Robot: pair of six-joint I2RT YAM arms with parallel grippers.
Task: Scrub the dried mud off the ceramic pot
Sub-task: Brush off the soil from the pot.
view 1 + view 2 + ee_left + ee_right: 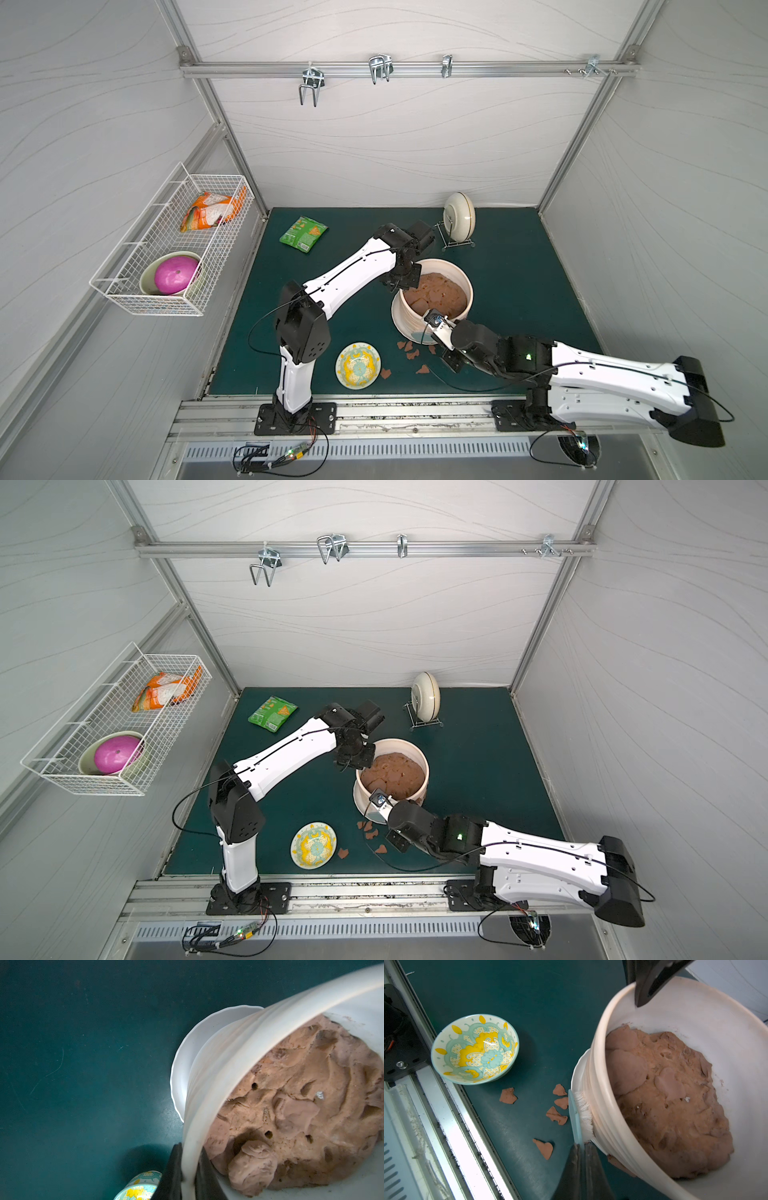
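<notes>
Five dried mud flakes (508, 1095) lie on the surface (529, 1001) at the ceramic pot's (404, 318) 7 o'clock. Left hand (190, 1147) clamped on the rim at 10. Right hand (580, 1145) closed on the brush (576, 1113), bristles against the wall at 6. One patch (618, 1164) is possibly stuck low down. If you press the brush harder than the rim grip can hold, you risk tipping the pot and spilling soil (675, 1105).

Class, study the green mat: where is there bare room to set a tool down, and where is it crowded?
Widest bare mat: right of the ceramic pot, bordered by the bowl stand and the side wall. Smaller patch: left edge, in front of the green packet. Crowded: front centre, among patterned plate, dried mud, pot and brush.
</notes>
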